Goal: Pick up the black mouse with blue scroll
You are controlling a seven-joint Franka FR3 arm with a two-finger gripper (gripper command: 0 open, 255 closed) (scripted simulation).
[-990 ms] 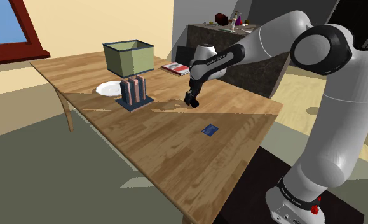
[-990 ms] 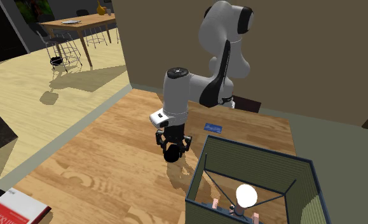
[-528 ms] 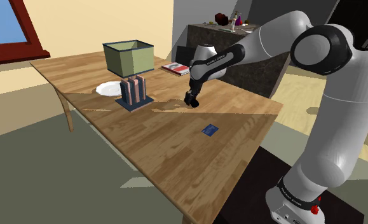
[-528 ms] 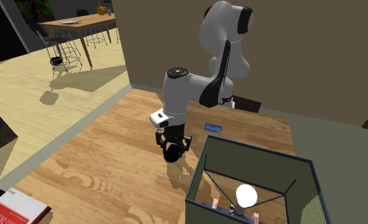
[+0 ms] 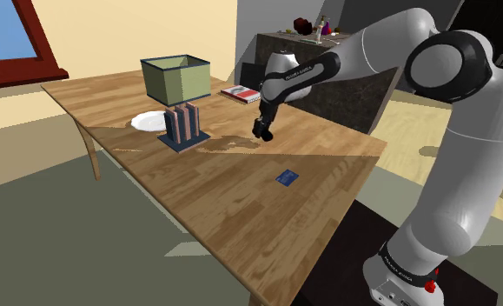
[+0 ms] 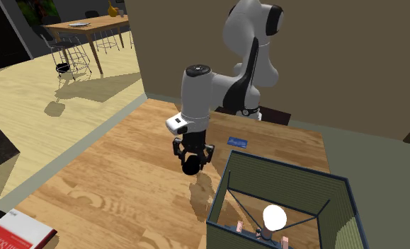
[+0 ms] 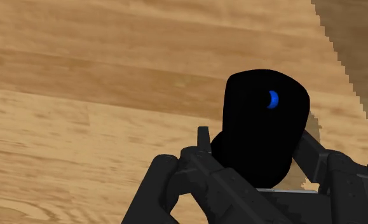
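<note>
Wrist view showed the gripper (image 7: 255, 151) clamped on the black mouse (image 7: 260, 114). One of its fingers (image 7: 204, 142) pressed against each side of the body, and the blue scroll wheel (image 7: 272, 99) sat near the end of the mouse farthest from the hand. Wooden table (image 7: 81, 95) planks lay beneath. From the second exterior view, the mouse hung in the gripper a little above the tabletop, its shadow cast on the wood just below, and the arm pointed straight down. From the shoulder view, the gripper hovered near the middle of the table, between a lamp (image 5: 178, 100) with an olive-green shade and striped base on that view's left and a small blue card (image 5: 285, 177) lying flat nearer the stand. A white plate (image 5: 145, 121) rested just beside the lamp's base, and a book (image 5: 239, 92) lay near the table's far edge.
</note>
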